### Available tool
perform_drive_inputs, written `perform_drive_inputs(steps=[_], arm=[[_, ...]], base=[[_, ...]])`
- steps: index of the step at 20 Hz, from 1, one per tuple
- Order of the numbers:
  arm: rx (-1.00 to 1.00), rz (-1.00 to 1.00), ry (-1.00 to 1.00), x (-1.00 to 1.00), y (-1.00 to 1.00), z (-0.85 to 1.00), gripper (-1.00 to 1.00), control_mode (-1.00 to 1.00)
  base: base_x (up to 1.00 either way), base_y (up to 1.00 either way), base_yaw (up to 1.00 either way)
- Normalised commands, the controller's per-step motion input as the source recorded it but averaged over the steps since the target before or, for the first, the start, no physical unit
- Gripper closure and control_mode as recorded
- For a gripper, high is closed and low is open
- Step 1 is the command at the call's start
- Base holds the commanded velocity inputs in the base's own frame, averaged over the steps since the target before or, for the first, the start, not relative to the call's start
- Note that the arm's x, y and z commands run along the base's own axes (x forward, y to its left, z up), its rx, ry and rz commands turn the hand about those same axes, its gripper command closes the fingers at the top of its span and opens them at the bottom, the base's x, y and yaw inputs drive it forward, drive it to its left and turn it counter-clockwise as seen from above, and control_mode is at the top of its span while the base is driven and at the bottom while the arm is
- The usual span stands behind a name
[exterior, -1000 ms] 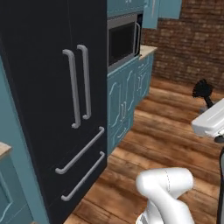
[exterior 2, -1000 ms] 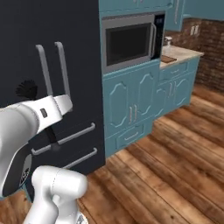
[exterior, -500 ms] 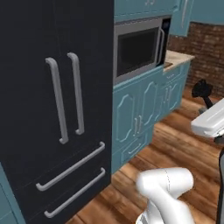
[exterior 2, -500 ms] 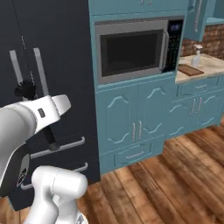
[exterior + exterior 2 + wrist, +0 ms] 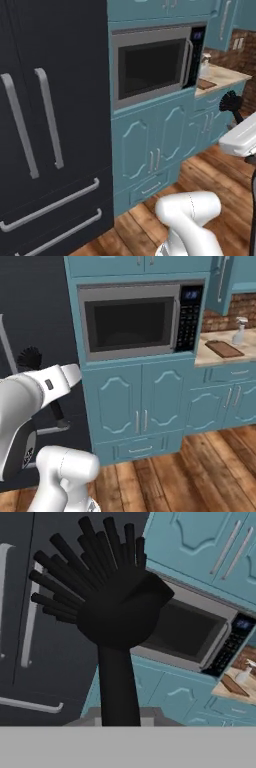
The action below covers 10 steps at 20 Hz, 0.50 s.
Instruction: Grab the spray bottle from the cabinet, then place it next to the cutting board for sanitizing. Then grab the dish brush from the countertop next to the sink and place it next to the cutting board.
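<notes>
We carried the dish brush (image 5: 117,619), a light, stiff thing best held low on its thin handle, upright in jaws closed on that handle, while the cutting board (image 5: 224,348) and spray bottle (image 5: 239,331) sat together on the far bench (image 5: 215,358).

Dish brush (image 5: 117,607): all black, bristle head up, handle down; cutting board (image 5: 224,348): dark brown, flat on bench; spray bottle (image 5: 239,330): pale, upright just behind it
</notes>
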Motion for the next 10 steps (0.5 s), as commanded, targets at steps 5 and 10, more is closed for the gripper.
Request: perform_drive_inputs(steps=[5, 10], arm=[[0.00, 0.00, 0.00, 0.00, 0.00, 0.00, 1.00, 1.00], [0.00, 0.00, 0.00, 0.00, 0.00, 0.00, 1.00, 1.00]], base=[[0.32, -1.00, 0.23], [0.32, -1.00, 0.24]])
